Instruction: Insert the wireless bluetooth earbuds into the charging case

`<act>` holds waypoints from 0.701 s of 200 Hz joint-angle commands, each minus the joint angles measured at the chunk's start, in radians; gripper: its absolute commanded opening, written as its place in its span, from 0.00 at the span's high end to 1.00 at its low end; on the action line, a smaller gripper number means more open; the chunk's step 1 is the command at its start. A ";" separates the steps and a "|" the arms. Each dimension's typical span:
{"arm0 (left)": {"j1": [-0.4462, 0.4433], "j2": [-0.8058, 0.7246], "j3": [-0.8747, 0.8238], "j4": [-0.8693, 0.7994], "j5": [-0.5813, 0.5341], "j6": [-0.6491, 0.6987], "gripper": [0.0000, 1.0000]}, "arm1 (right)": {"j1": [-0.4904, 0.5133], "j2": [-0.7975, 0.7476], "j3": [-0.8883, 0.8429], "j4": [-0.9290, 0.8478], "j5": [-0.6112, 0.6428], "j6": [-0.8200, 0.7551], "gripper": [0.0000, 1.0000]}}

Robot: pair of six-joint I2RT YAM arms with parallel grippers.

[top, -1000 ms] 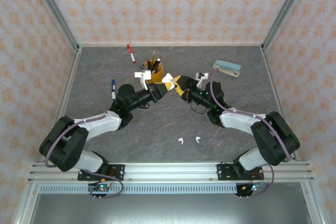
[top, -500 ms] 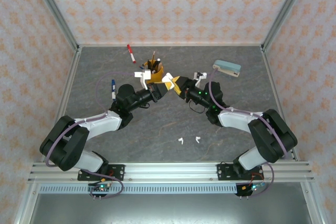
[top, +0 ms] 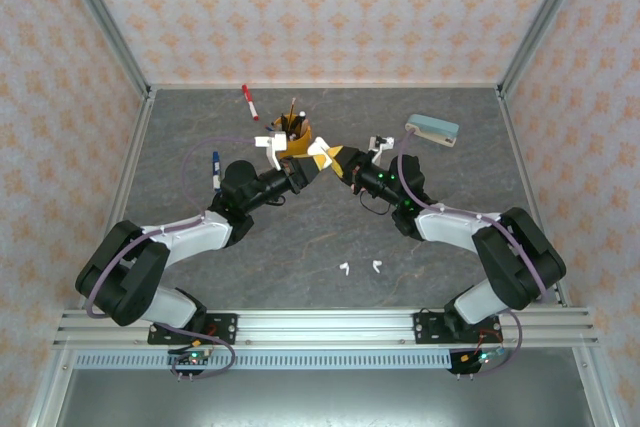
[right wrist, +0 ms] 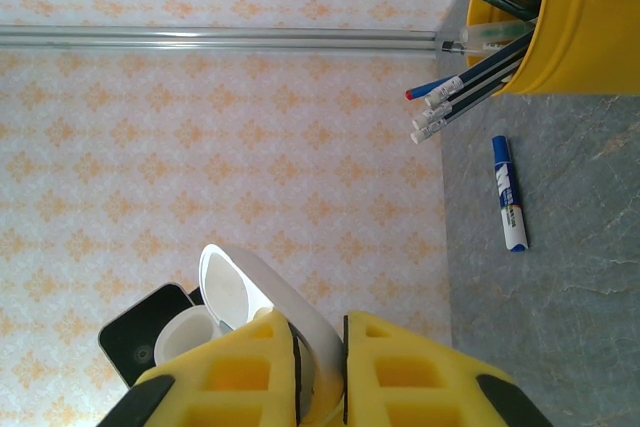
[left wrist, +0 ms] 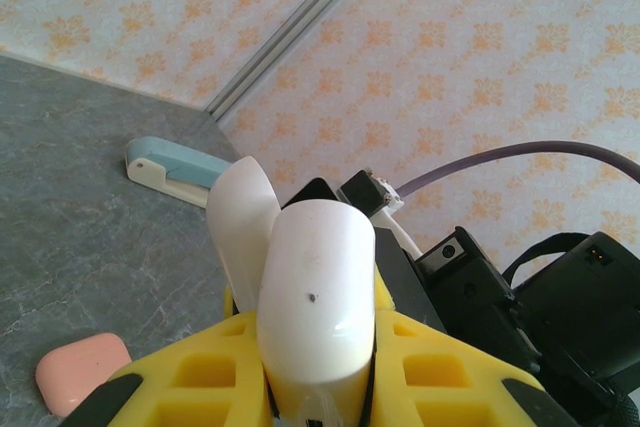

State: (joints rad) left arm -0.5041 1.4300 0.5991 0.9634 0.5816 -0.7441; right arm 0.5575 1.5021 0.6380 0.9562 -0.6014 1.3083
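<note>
Clamping on the white charging case, the left gripper has its yellow fingers pressed against both sides of the case body. The case is held up off the table, with its lid hinged open and standing behind the body.

Right gripper: fingers drawn together on the thin edge of that lid, which runs down between the two yellow pads. It is a pinch on the lid, with hardly any gap either side.

The two grippers meet nose to nose above the middle of the grey table, just in front of the yellow pen cup.

Earbuds: two white earbuds, the second at, lie on the table side by side, not touching. They sit toward the near edge, between the two arms, well apart from both grippers and from the held case. Neither is in a hand.

Other items:
- pink case, closed, on the table low and left in the left wrist view
- teal-and-white item at far right, shaped like a stapler
- red marker near the back wall
- blue marker beside the left arm
</note>
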 commanded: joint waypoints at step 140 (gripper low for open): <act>0.015 -0.111 -0.008 -0.245 -0.147 0.059 0.25 | -0.077 -0.028 0.107 -0.227 -0.037 -0.135 0.91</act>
State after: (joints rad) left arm -0.5129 1.3991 0.5808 0.8249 0.4622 -0.7338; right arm 0.5041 1.5009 0.7059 0.7677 -0.6041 1.2343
